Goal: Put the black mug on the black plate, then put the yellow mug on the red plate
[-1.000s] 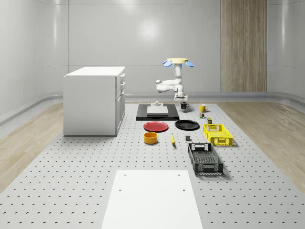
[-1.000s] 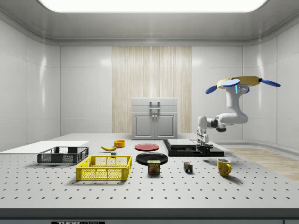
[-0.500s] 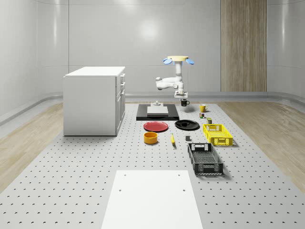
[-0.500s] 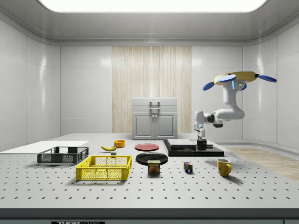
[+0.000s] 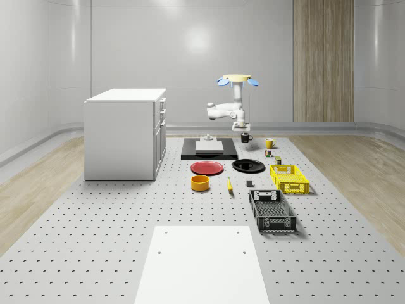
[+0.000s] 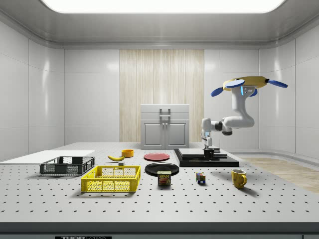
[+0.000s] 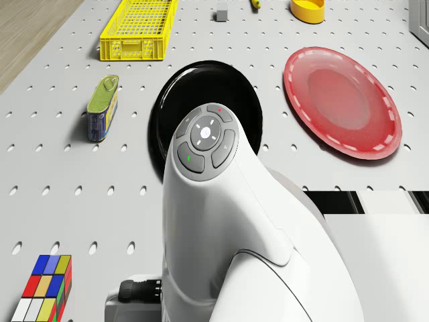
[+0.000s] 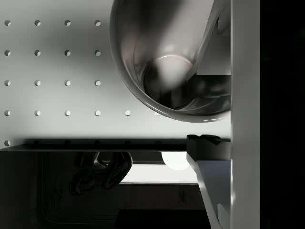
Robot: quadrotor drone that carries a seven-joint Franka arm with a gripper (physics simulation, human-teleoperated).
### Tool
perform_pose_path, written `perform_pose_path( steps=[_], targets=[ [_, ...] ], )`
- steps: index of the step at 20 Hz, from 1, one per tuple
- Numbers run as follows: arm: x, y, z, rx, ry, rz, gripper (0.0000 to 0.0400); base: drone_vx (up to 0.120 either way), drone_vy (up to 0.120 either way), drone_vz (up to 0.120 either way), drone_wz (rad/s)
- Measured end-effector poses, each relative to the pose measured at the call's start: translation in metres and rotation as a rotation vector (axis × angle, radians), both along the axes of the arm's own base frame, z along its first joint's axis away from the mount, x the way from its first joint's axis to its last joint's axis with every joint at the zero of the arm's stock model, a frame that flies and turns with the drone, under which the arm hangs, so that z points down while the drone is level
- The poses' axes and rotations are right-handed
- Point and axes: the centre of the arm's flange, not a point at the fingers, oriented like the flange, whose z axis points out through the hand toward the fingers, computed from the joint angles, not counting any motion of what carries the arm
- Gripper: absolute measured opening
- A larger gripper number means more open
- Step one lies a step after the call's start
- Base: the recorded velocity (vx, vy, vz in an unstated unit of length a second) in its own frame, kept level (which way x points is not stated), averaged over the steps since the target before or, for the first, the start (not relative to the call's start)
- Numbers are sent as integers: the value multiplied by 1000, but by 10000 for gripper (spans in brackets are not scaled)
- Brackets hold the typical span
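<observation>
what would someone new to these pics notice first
Most striking is the drone hovering above the far end of the perforated table, its white arm bent down so the gripper holds the black mug in the air. Ahead of it lie the black plate and the red plate side by side, and the yellow mug stands apart toward the side view's right.

In your drone view the arm [image 7: 248,228] hides part of the black plate [image 7: 175,100], and the yellow crate [image 7: 137,30] is cut off at the edge.
</observation>
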Motion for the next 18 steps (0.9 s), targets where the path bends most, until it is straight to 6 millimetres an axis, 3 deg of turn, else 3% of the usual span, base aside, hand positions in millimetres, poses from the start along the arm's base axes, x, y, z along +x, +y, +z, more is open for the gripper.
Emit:
perform_pose_path(
  steps=[16, 18],
  targets=[
    [0, 0, 0, 0, 0, 0, 110, 120, 0, 0, 0],
    [0, 0, 0, 0, 0, 0, 110, 120, -120, 0, 0]
  ],
)
